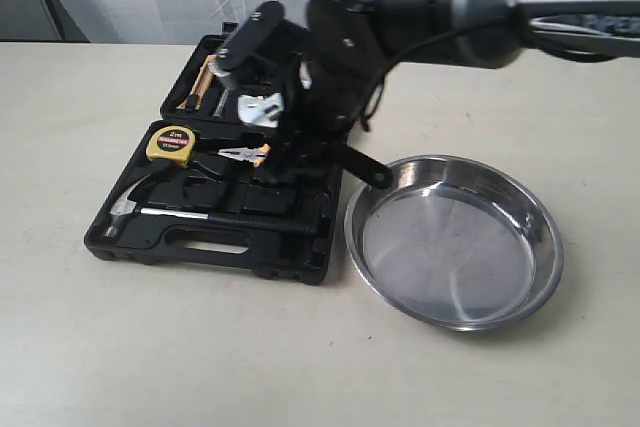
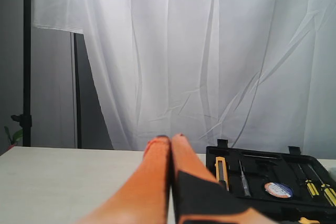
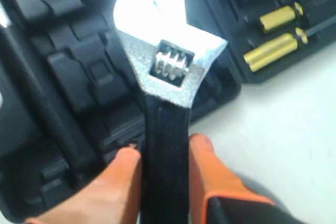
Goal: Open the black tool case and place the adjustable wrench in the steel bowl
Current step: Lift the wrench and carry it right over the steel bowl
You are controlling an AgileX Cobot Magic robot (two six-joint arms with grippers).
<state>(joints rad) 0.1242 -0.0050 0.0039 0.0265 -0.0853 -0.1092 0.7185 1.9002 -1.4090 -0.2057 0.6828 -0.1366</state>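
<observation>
The black tool case (image 1: pixel 215 245) lies open on the table. My right gripper (image 1: pixel 305 137) reaches across over the case and is shut on the adjustable wrench (image 1: pixel 262 109). The wrench's black handle end (image 1: pixel 372 173) sticks out toward the steel bowl (image 1: pixel 455 247), which sits just right of the case with nothing in it. In the right wrist view the silver wrench head (image 3: pixel 168 56) hangs above the case, its handle clamped between the orange fingers (image 3: pixel 202 166). My left gripper (image 2: pixel 170 141) is shut on nothing, raised above the table beside the case (image 2: pixel 262 162).
In the case lie a claw hammer (image 1: pixel 150 209), a yellow tape measure (image 1: pixel 172 143) and orange-handled pliers (image 1: pixel 245 154). The lid half holds a utility knife (image 2: pixel 222 171) and yellow screwdrivers (image 2: pixel 317 187). A white curtain hangs behind the table.
</observation>
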